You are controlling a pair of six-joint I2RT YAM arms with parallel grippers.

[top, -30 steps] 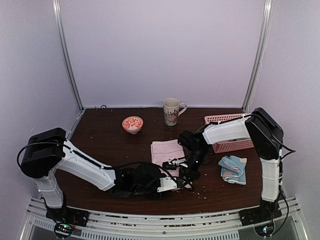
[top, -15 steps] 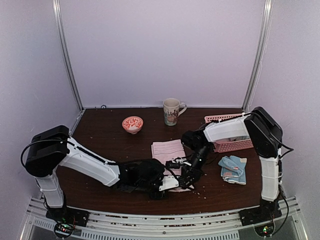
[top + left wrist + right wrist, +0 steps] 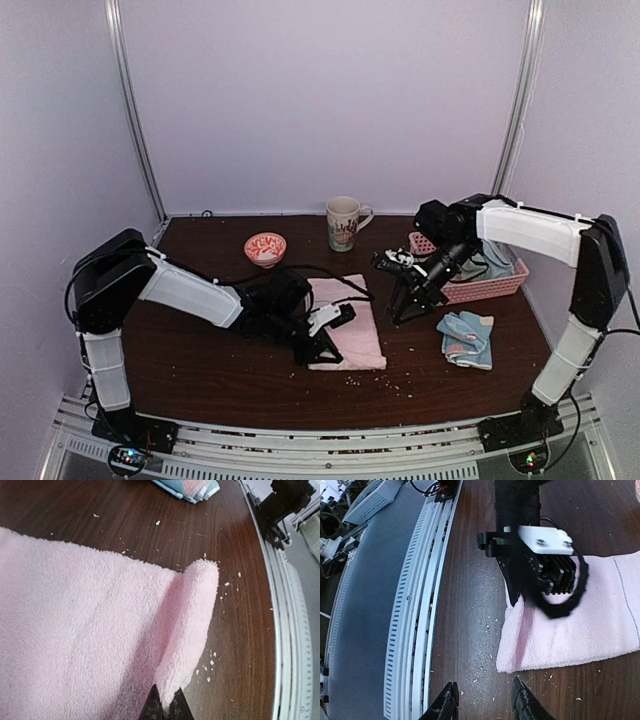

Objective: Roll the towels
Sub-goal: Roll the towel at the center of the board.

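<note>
A pale pink towel [image 3: 350, 312] lies flat mid-table, its near edge curled into a short fold [image 3: 192, 615]. My left gripper [image 3: 313, 357] is shut on that folded edge at the towel's near left corner, and its fingertips [image 3: 152, 707] pinch the cloth. Over the table to the right of the towel hangs my right gripper [image 3: 403, 312], open and empty; its fingers [image 3: 449, 702] hover above bare wood by the towel's near right corner [image 3: 507, 667]. To the right, a light blue towel [image 3: 467, 337] with pink-white patches lies folded.
A pink lattice basket [image 3: 478, 291] at the back right holds a greyish-green cloth [image 3: 490, 262]. A mug [image 3: 343, 222] and a small red-patterned bowl [image 3: 265, 247] stand at the back. Crumbs dot the wood near the front rail [image 3: 415, 630].
The right gripper has let go of the pink towel's near edge, opened, and drawn back up and right toward the basket. The left gripper has shut on the towel's edge and shifted back.
</note>
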